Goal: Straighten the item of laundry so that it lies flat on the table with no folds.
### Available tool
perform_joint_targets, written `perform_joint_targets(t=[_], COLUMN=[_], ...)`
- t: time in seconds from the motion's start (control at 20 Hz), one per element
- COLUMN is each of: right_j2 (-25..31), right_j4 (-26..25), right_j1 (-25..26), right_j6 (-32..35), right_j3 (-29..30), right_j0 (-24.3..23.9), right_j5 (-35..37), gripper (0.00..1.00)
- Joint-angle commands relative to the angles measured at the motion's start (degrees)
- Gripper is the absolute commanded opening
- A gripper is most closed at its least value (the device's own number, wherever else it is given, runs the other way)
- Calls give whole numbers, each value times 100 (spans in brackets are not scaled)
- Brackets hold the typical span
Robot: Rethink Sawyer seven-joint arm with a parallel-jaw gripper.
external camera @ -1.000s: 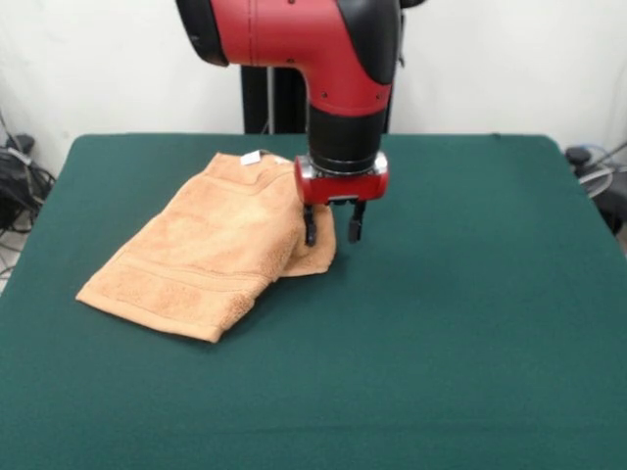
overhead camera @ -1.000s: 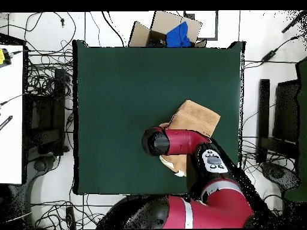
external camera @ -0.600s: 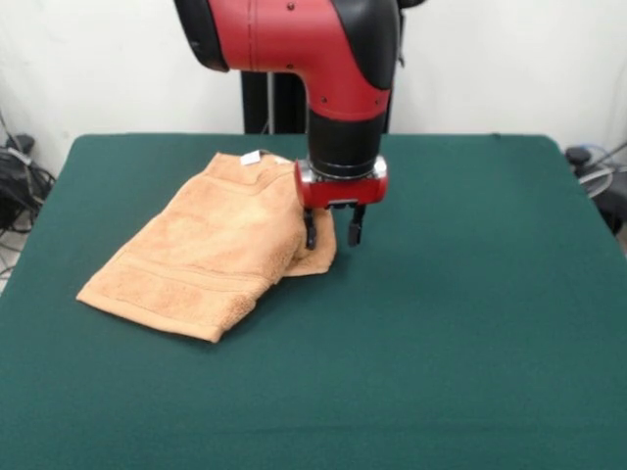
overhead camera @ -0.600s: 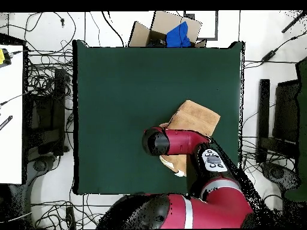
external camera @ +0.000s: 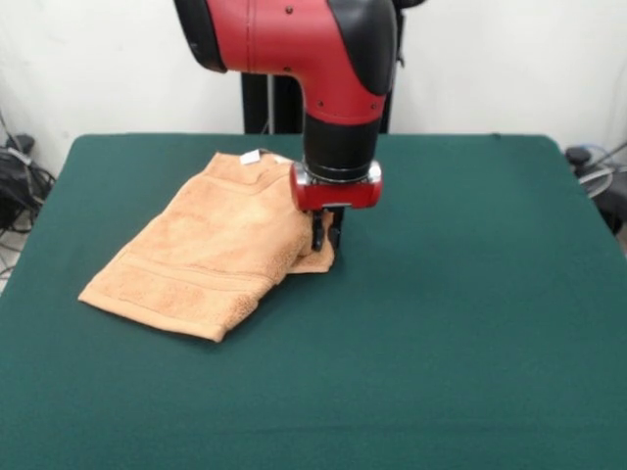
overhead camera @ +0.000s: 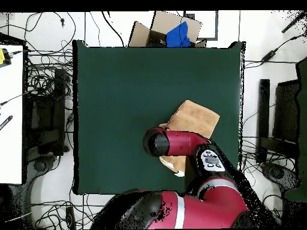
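Observation:
The item of laundry (external camera: 211, 250) is an orange-tan towel lying folded over itself on the left half of the green table (external camera: 470, 294), with a small white tag (external camera: 251, 157) at its far edge. My gripper (external camera: 326, 236) points straight down at the towel's right corner, and its fingers are shut on that edge of cloth. In the overhead view the red arm covers much of the towel (overhead camera: 195, 117) and hides the gripper; the table (overhead camera: 120, 90) shows around it.
A cardboard box with something blue in it (overhead camera: 171, 33) sits beyond the table's far edge in the overhead view. Cables lie on the floor around the table. A white desk (overhead camera: 11, 114) stands at the left.
The fingers, spread apart over the towel's right corner before, have come together on the cloth. The gripper has shifted slightly left and down.

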Motion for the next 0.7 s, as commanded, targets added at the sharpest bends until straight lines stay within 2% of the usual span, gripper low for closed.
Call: perform_joint_targets(t=[0.05, 0.45, 0.7], right_j2=[-225, -263, -186], right_j4=[324, 473, 734], right_j1=[101, -94, -820], right_j6=[1273, 1285, 1352], right_j3=[-106, 61, 524], right_j0=[150, 260, 386], right_j5=[-216, -79, 494], gripper=[0, 0, 0])
